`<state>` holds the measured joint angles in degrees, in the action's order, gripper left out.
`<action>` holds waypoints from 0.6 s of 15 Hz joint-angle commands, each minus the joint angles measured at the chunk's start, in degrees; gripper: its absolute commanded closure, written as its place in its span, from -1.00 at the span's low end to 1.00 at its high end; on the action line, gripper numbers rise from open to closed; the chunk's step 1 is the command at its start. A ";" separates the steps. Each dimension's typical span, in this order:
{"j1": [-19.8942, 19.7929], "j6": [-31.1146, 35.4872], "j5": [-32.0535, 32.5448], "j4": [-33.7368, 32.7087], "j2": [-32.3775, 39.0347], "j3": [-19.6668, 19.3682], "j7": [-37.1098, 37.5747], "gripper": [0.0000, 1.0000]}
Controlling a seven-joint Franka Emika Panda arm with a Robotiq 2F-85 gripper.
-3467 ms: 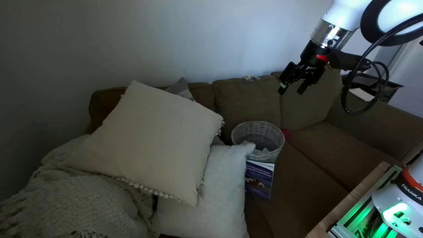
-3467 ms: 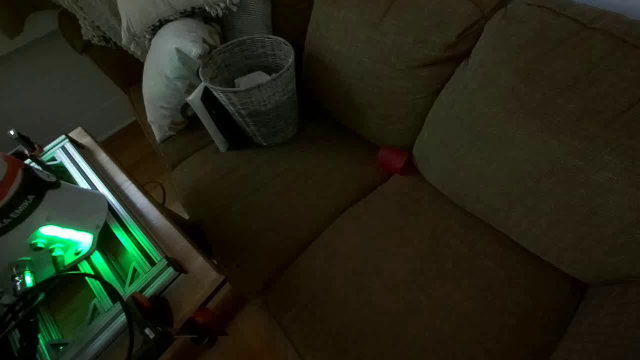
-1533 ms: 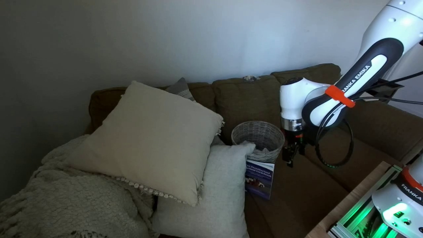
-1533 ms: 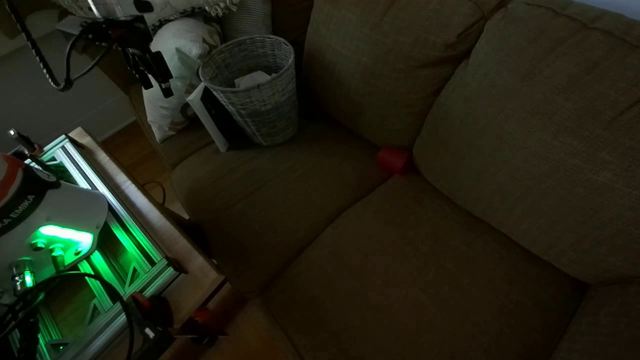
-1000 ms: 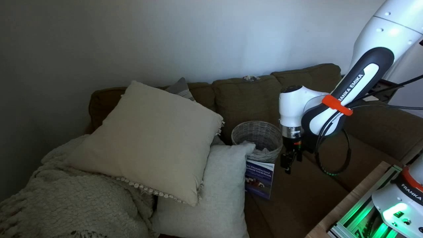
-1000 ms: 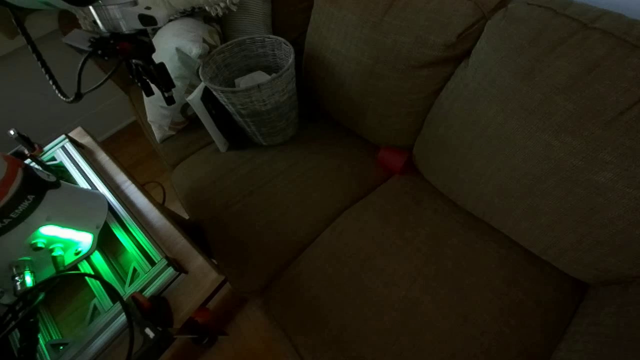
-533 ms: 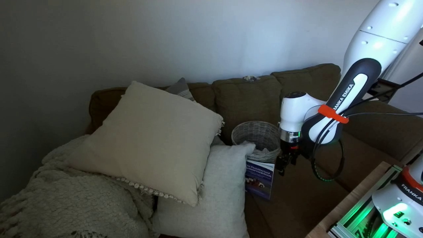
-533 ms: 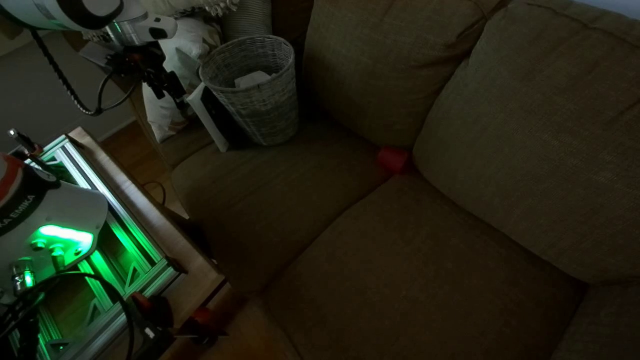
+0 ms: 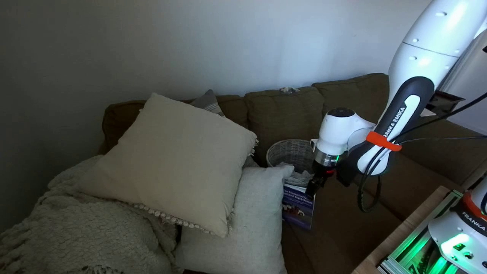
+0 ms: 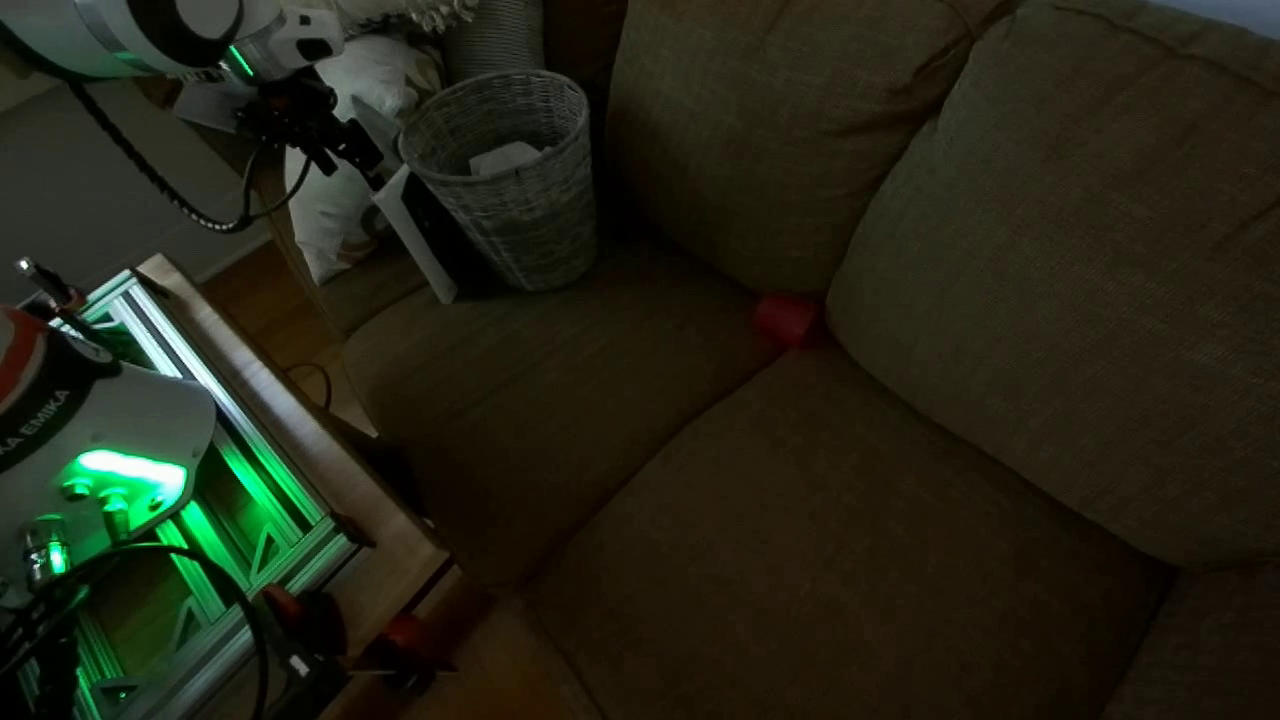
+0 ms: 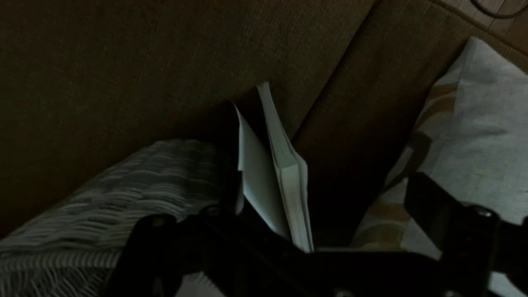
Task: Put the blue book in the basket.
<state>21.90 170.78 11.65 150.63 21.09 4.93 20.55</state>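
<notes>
The blue book (image 9: 295, 209) stands leaning on the side of the basket (image 9: 277, 154), on the sofa seat. Its pale page edge faces out in an exterior view (image 10: 420, 235). In the wrist view the book's page block (image 11: 293, 194) and a splayed cover show from above, beside the basket's woven wall (image 11: 136, 185). My gripper (image 11: 330, 196) is open, its fingers wide apart with the book's top edge between them, nearer the left finger. In both exterior views the gripper (image 9: 310, 193) (image 10: 370, 170) is at the book's upper edge. Whether it touches the book I cannot tell.
A pale pillow (image 9: 247, 224) lies close beside the book, also in the wrist view (image 11: 486, 156). A large cream pillow (image 9: 182, 160) leans behind it. The basket holds something white (image 10: 505, 158). A red object (image 10: 788, 320) sits in the sofa crease. The robot base (image 9: 456, 228) stands on a wooden table.
My gripper has come down from high above the sofa to the book's upper edge and turned. The book and basket have not moved.
</notes>
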 commanded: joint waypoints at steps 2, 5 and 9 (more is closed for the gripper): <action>8.42 2.53 8.27 -1.36 3.16 -9.65 0.87 -1.00; 13.84 0.38 11.67 -1.41 3.11 -15.64 1.56 -1.00; 13.71 -0.34 11.63 -3.15 6.94 -14.05 -2.02 -1.00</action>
<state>35.30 171.71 22.25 149.32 24.72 -9.68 20.17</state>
